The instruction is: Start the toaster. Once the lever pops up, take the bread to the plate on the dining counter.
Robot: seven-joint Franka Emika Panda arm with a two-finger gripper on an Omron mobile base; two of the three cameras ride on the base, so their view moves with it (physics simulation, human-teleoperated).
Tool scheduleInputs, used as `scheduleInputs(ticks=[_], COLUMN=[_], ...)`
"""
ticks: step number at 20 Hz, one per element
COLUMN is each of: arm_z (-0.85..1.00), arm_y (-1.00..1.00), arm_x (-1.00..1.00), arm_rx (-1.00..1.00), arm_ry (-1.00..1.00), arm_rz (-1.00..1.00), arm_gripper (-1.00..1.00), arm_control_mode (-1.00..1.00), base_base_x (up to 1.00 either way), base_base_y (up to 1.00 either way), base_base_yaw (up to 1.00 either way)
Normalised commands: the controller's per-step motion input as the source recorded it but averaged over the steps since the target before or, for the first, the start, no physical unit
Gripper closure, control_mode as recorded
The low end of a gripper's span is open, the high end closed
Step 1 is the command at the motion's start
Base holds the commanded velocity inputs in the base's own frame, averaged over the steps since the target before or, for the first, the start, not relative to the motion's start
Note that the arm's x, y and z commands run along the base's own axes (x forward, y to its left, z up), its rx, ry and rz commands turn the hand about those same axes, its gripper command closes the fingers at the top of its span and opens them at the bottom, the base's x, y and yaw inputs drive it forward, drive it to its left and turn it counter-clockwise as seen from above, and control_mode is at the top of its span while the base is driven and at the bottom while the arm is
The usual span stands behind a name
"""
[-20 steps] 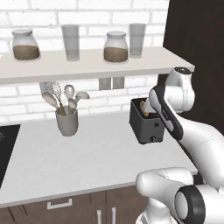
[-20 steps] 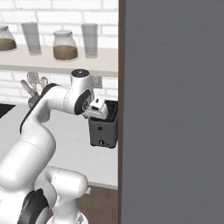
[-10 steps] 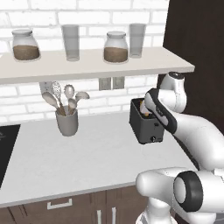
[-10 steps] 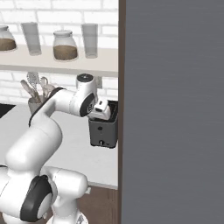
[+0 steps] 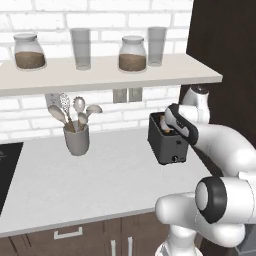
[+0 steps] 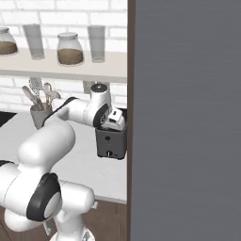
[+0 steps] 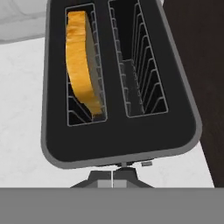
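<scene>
The gripper is hanging closed, its two tips pressed together and gripping nothing, just off the near narrow end of the toaster in the hand view, where a small fitting is projecting below the toaster's rim; whether the tips are touching that fitting cannot be told. From the tips, the toaster is extending straight ahead, its two long slots running away from the gripper along the toaster's length. The bread is standing on edge inside the slot on the left in the hand view, its long side lying along the slot, its golden crust facing up; the other slot of the toaster is holding only its wire cage. In the left base view the wrist is bending down over the toaster's top toward its front face. By judgement, the starting step is in hand: the lever at the toaster's narrow end has to be pressed down, and the tips are sitting almost directly above that end. The toaster is resting on the pale worktop, near its right end beside a dark tall panel; a grey utensil pot is standing well to the toaster's left.
</scene>
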Motion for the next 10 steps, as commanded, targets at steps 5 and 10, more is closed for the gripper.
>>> scheduleInputs(ticks=[5, 10], arm_z=[-0.21, -0.03], arm_y=[-0.21, -0.02], arm_x=[0.02, -0.29], arm_rx=[0.0, 0.0], arm_ry=[-0.04, -0.03], arm_rz=[-0.04, 0.0], arm_gripper=[1.0, 1.0], arm_control_mode=[-1.0, -1.0], base_base_x=[0.0, 0.0], base_base_y=[0.0, 0.0], base_base_yaw=[0.0, 0.0])
